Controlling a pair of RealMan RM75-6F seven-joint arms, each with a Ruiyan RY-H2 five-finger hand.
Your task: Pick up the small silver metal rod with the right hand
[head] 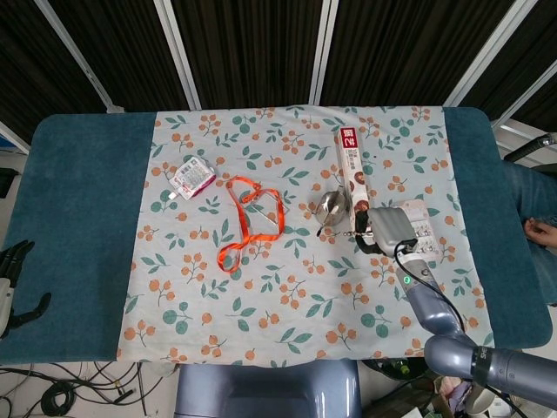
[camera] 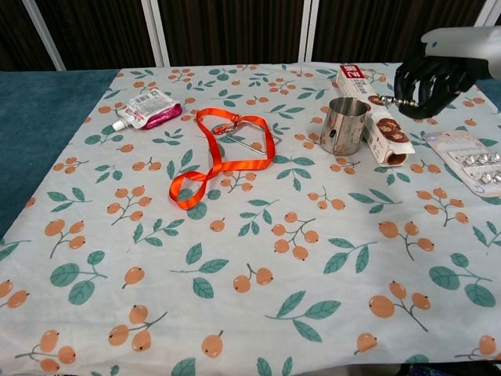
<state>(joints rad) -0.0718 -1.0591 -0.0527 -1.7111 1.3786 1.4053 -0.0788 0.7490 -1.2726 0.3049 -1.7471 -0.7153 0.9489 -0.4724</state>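
My right hand (camera: 438, 69) is raised well above the table at the right, beside the long box. It grips the small silver metal rod (camera: 388, 99), whose ridged end sticks out to the left of the curled dark fingers. In the head view the same right hand (head: 389, 228) hangs beside the steel cup, with the small silver metal rod (head: 352, 233) poking left. My left hand (head: 16, 283) hovers off the cloth at the table's left edge, fingers apart and holding nothing.
A steel cup (camera: 344, 125) stands next to a long red-and-white box (camera: 374, 114). A blister pack (camera: 471, 163) lies at the right. An orange lanyard (camera: 221, 153) and a pink pouch (camera: 145, 108) lie on the floral cloth (camera: 258, 258) to the left.
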